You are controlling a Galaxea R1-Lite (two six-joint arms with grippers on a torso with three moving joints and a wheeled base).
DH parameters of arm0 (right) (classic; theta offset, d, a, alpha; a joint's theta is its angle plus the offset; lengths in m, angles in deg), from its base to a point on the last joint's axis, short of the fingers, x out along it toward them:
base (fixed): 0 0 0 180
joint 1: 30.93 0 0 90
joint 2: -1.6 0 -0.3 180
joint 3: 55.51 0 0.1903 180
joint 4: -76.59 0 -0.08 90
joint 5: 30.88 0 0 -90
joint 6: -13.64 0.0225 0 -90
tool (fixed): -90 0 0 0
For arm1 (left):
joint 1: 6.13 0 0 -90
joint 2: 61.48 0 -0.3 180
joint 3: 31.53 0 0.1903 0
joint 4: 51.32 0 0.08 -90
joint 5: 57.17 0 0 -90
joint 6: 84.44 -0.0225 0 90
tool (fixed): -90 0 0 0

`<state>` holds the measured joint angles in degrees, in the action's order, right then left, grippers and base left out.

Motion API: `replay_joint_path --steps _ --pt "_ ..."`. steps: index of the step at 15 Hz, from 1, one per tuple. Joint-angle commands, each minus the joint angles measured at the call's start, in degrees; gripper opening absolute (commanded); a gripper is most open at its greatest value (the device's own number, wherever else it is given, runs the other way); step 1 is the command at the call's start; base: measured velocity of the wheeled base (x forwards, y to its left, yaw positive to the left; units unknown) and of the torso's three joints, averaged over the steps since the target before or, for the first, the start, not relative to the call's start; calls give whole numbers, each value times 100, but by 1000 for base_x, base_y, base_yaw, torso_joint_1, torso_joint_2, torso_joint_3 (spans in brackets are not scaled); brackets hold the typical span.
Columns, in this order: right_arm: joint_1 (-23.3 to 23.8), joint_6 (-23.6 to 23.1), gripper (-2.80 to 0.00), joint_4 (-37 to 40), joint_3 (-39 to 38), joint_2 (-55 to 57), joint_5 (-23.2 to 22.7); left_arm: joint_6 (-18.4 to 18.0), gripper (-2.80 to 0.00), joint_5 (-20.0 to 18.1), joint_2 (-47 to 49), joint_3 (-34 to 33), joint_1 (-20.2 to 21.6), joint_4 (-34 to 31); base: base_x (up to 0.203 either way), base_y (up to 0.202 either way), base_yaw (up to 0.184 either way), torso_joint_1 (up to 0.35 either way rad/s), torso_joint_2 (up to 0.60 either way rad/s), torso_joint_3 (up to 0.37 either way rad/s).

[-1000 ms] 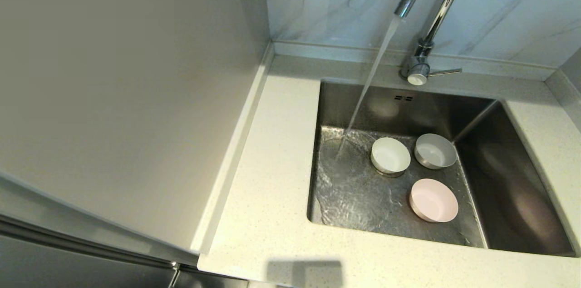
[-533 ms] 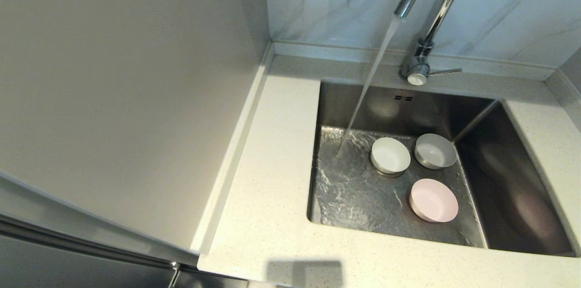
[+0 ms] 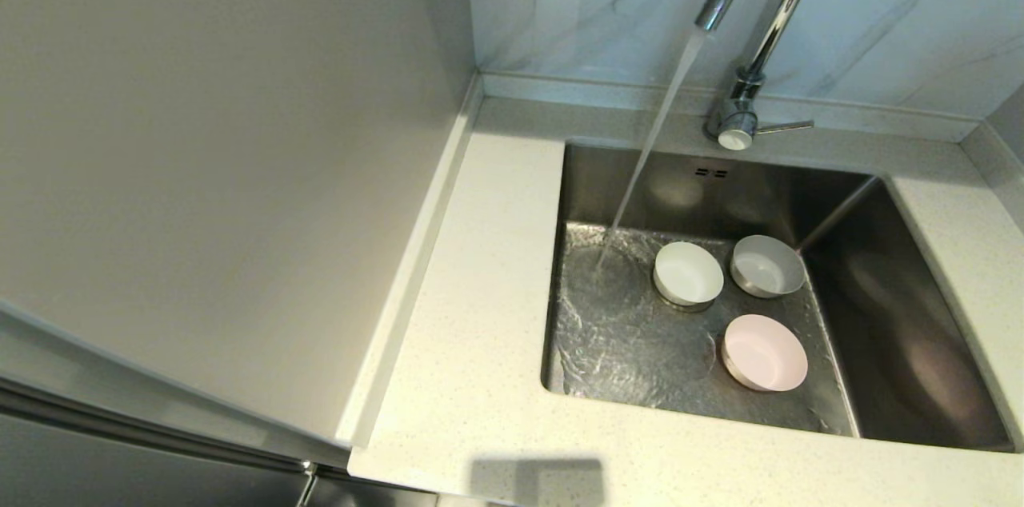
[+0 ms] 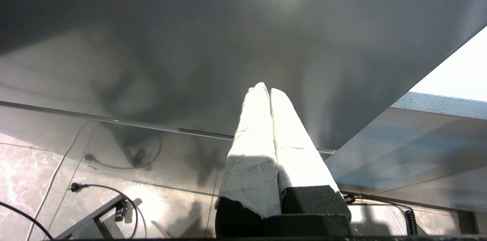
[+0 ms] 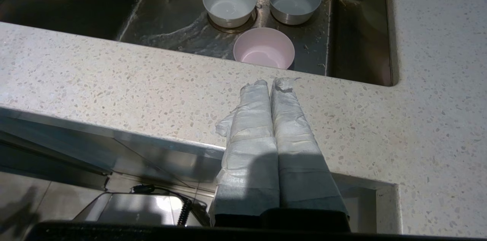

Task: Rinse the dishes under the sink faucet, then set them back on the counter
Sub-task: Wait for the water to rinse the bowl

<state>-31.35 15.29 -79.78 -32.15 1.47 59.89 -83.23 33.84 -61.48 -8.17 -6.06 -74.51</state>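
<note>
Nothing shifted among the dishes since a second ago, only the ripples on the sink (image 3: 920, 331) floor redrawn around the stream. Water running from the faucet (image 3: 768, 19), striking the steel floor just left of the white bowl (image 3: 688, 275), missing all three. White bowl seated over the drain (metal ring peeking out beneath it), grey bowl (image 3: 768, 265) just beside it on the right, pink bowl (image 3: 764, 363) nearer the front wall, apart from both. All upright, mouths up, down in the basin rather than on the bench (image 3: 480, 291). Side lever at the tap's base pointing right.

Left claw (image 4: 266, 91) pinched together, taped fingers touching along their length, empty, parked low before a grey cabinet front with floor tiles and cables below. Right claw (image 5: 271, 83) likewise pressed tight and empty, hovering over the front strip of the bench, tips aimed toward the pink bowl beyond the edge, well short of the sink.
</note>
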Motion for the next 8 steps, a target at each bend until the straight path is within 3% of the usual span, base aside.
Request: replay_joint_path --steps 1,8 --pt "-2 2 -280 0 0 13 2 2 -280 4 -18 0 1 -1 0 0 0 0 0 0" --pt "-2 2 -280 0 0 13 2 2 -280 4 -18 0 1 -1 0 0 0 0 0 0"
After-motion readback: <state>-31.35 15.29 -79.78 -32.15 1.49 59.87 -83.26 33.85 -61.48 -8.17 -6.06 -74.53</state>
